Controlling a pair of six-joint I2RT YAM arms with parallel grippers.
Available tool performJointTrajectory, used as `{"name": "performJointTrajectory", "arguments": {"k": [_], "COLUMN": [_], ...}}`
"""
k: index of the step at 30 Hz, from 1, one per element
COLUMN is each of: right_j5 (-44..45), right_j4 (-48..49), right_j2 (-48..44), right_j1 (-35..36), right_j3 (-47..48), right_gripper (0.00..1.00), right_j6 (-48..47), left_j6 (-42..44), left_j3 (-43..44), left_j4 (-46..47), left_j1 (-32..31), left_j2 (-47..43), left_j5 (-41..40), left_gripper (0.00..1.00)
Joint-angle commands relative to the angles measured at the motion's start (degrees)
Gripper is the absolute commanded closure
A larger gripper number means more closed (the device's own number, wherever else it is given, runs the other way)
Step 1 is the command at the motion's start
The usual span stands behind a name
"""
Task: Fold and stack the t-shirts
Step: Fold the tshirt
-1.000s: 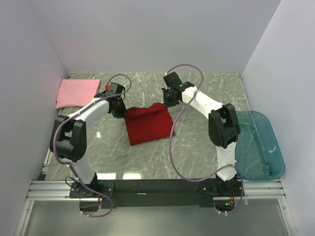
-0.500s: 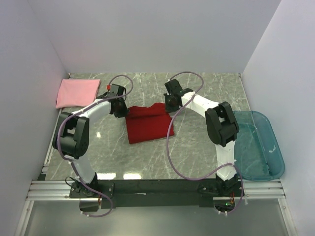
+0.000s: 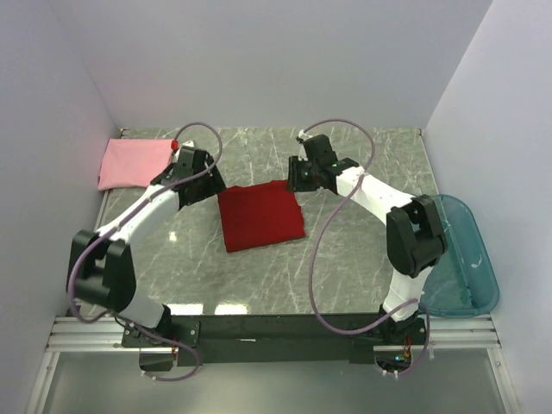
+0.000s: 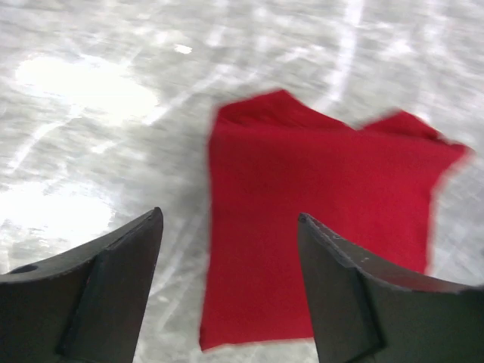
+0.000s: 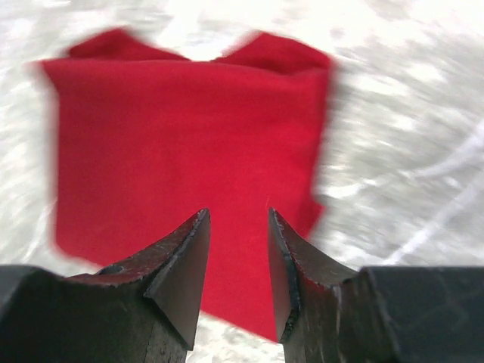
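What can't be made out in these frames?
Red shirt: blurred in both wrist views, so edges and fold layers are unclear.
Pink shirt: top view only, small in the far-left corner; folds unreadable.
Bin: top view only, its left part hidden by the right arm, so the full contents cannot be told.

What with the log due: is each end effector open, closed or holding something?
Left end effector: open, holding nothing.
Right end effector: open, holding nothing.
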Motion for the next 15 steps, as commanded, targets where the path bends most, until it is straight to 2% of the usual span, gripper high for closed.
{"name": "performJointTrajectory", "arguments": {"k": [1, 2, 6, 15], "right_j5": [-12.6, -16.6, -24.0, -37.9], "right_j4": [7.7, 7.7, 10.8, 18.5], "right_j2": [-1.6, -0.8, 3.4, 19.9], "right_j1": [-0.3, -0.3, -0.9, -6.2], "right_j3": [-1.3, -0.8, 1.0, 14.9], "right_gripper": [0.56, 0.56, 0.57, 0.57], "right_j6": [-5.0, -5.7, -5.5, 5.9], "left_j6": [-0.3, -0.7, -2.6, -3.8], "left_j3": [-5.5, -6.9, -10.6, -0.1], "left_j4": [7.3, 9.4, 18.0, 26.5], "left_j1": [-2.4, -2.9, -3.1, 3.5], "left_j2": [-4.2, -4.5, -1.6, 14.1], "left_j5": [4.7, 8.7, 12.3, 19.4], "left_gripper": [0.27, 0.29, 0.42, 0.50]}}
